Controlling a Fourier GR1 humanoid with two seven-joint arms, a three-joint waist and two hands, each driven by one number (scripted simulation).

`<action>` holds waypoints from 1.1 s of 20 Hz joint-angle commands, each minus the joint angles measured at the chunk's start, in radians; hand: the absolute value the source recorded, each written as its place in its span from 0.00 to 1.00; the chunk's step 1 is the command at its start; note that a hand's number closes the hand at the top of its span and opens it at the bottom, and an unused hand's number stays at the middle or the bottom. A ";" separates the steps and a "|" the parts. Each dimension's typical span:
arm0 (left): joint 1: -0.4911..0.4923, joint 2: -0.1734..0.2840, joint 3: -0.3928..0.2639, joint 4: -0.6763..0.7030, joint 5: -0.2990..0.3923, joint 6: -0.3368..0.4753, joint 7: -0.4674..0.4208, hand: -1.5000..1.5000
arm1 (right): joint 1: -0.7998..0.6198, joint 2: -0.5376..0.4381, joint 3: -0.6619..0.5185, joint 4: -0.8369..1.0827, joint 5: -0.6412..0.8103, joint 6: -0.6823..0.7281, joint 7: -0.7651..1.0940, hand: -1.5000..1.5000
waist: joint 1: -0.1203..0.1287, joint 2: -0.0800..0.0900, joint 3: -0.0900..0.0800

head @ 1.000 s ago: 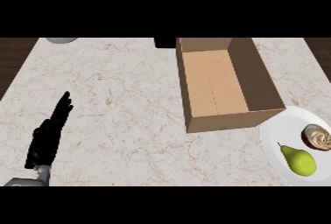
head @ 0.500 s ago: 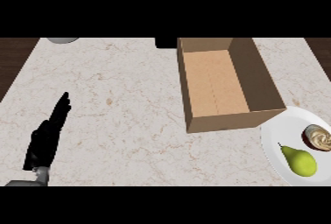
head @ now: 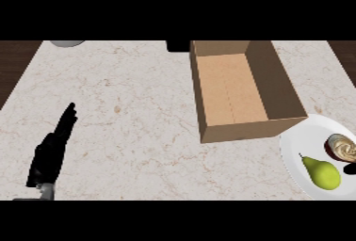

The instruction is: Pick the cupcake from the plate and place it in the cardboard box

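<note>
The cupcake (head: 342, 147), with pale swirled frosting in a dark wrapper, sits on a white plate (head: 295, 147) at the right edge of the head view. The open cardboard box (head: 240, 89) stands just left of and beyond the plate, with nothing inside. A small black part of my right hand (head: 350, 168) shows at the right edge, just below the cupcake and close to it. My left hand (head: 50, 153) rests open at the lower left, fingers straight, far from the plate.
A green pear (head: 322, 172) lies on the same plate, in front of the cupcake. A grey round object (head: 66, 43) and a black object (head: 177, 45) stand at the counter's far edge. Dark floor borders the marble counter (head: 132, 108) on both sides.
A black bit of my right hand has come into view at the right edge beside the cupcake. The left hand has shifted slightly toward the near edge; the box, plate and fruit have not moved.
</note>
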 commanded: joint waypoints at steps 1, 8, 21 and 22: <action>0.057 -0.013 -0.006 -0.131 -0.026 -0.007 0.070 0.50 | 0.009 0.043 -0.020 0.035 0.057 0.016 -0.008 0.00 | 0.002 -0.001 0.000; -0.041 -0.013 0.080 -0.025 -0.023 -0.090 0.065 0.50 | -0.037 0.081 -0.096 0.119 0.112 0.064 -0.073 0.00 | 0.000 0.001 0.000; -0.052 -0.097 0.125 0.070 -0.101 -0.094 -0.032 0.50 | -0.044 0.232 -0.116 0.125 0.277 0.007 -0.096 0.00 | -0.001 0.001 0.000; 0.012 -0.111 0.104 0.007 -0.107 -0.100 -0.023 0.50 | -0.032 0.218 -0.130 0.132 0.283 0.030 -0.096 0.00 | 0.000 0.000 0.000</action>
